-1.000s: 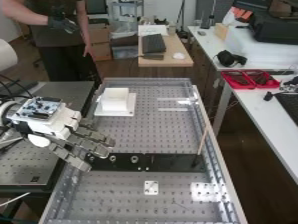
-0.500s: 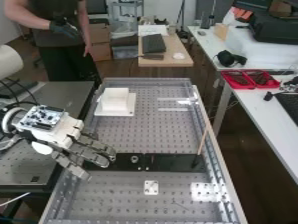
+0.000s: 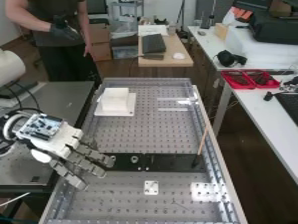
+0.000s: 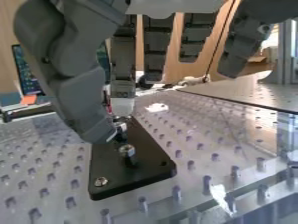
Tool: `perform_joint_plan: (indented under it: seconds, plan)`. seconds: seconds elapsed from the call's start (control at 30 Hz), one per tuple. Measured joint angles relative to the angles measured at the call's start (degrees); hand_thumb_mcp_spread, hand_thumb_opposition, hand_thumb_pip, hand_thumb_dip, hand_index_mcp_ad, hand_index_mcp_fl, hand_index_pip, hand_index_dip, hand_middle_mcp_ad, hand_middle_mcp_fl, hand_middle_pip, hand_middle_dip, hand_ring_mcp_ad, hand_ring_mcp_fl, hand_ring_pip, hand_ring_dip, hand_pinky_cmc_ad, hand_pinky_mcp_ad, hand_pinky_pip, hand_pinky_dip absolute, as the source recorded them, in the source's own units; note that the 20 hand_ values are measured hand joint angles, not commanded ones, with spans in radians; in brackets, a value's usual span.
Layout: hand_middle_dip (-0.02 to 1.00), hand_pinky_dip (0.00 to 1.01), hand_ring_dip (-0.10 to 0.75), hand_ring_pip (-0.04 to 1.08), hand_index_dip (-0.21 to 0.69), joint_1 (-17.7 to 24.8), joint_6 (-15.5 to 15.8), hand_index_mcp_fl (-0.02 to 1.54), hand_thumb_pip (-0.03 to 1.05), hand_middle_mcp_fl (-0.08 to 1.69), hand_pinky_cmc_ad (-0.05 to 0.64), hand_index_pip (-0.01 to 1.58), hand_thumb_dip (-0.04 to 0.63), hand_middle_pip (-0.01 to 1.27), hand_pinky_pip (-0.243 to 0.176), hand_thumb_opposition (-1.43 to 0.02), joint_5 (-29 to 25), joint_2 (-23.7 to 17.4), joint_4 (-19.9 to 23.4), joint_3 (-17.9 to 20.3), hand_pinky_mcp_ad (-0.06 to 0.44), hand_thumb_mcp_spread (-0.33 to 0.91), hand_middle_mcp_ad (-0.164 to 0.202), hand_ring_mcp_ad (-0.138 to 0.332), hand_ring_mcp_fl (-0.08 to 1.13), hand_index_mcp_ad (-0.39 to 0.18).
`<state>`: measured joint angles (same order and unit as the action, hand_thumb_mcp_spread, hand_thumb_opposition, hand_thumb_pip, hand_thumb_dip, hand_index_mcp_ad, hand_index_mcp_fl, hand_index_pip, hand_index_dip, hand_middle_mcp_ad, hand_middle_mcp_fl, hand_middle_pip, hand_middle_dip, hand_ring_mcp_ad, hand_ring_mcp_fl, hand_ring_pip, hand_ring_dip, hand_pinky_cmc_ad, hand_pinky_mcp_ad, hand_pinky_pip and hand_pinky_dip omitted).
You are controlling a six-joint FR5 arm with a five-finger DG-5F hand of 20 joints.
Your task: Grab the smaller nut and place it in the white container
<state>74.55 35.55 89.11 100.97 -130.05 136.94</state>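
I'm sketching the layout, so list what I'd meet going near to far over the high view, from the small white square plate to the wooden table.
Small white square plate → long black plate → white container → wooden table

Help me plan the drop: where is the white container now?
In the high view, the white container sits on a white base plate, toward the far left of the perforated bench, beyond the hand.
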Motion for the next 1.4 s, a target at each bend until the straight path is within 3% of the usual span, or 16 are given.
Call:
perform_joint_plan:
  seconds: [0.53,1.4]
  plan:
    - [0.23,0.24,0.058,0.1,0.19,0.6,1.5,0.03,0.67,0.2,0.379,1.56,0.272,0.13,-0.045,-0.88,-1.6,2.9,3.7,0.7,0.295,0.45,0.01,0.101,0.0,-0.089]
    - [0.24,0.24,0.073,0.11,0.19,0.0,2.3,0.1,0.67,0.2,0.379,1.56,0.272,0.13,-0.045,-0.88,-0.3,4.0,3.4,-0.3,0.295,0.45,0.012,0.101,0.0,-0.089]
